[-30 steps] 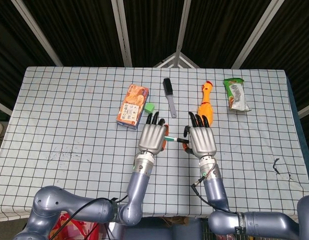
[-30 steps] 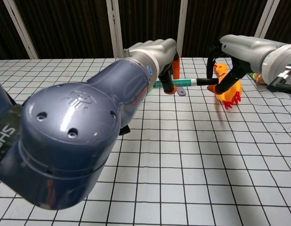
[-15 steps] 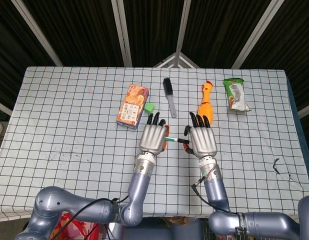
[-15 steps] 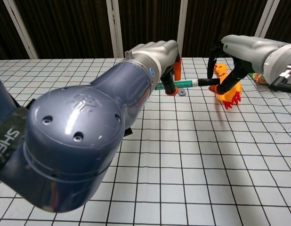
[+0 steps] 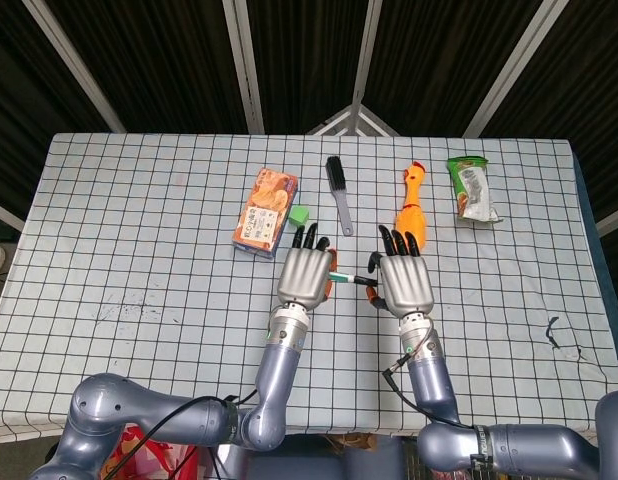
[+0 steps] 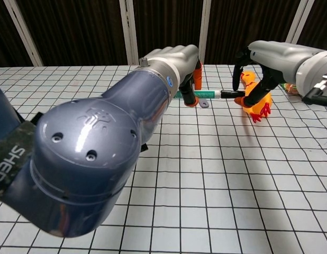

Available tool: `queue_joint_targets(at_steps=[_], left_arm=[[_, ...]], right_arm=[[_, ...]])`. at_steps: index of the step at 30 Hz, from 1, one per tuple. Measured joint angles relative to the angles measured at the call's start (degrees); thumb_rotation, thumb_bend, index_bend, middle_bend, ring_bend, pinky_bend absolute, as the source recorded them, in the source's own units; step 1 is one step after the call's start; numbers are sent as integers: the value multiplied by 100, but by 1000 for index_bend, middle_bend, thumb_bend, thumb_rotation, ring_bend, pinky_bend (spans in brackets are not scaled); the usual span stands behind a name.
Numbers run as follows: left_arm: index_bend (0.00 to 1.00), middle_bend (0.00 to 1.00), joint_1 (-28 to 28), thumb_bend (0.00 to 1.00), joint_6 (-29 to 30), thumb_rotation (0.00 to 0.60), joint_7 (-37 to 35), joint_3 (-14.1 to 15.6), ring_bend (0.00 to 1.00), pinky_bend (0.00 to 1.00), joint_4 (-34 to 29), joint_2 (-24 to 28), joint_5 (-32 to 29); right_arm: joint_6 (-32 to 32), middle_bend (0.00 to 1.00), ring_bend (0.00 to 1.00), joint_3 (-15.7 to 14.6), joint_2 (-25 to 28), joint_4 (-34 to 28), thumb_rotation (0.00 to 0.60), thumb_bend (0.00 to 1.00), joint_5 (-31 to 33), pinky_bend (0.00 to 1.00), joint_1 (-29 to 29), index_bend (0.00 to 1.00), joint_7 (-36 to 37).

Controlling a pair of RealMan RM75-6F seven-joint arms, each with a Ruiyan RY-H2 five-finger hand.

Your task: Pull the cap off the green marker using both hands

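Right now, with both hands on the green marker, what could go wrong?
The right hand pinches only the tip of the slim green marker, so it may slip off when pulling. The orange rubber chicken toy lies just behind it, so a sudden release could knock it. The left hand hides its own grip.

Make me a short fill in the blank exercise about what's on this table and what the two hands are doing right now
1. The green marker is held between the left hand and the ______ hand.
2. The marker is held ______ the table, not lying on it.
3. The orange rubber chicken lies between the black brush and the ______ snack packet.
4. The small green block sits right beside the ______ box.

Missing words: right; above; green; orange
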Motion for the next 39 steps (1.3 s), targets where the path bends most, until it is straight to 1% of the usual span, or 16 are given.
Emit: queue_joint_targets(at_steps=[9,17,30,39], left_arm=[[559,234,1,526,-21,600,13,0,0,0,15,-9,5],[559,234,13,526,-33,600,-3,-2,0,0,23,-18,15],[562,235,13,526,-37,600,18,-13,0,0,32,-31,22],[562,235,23,526,-22,600,59,-15,0,0,5,-32,-2]], right_arm=[[-19,48,61,0,-14,22,600,352,20,36,12,554,-3],[15,48,61,2,-15,24,600,352,3,36,2,587,9],[28,50,86,-10,-52,53,600,403,-118,36,-5,696,69],[84,77,106,-44,-101,105,600,426,-114,36,1,757,-38]])
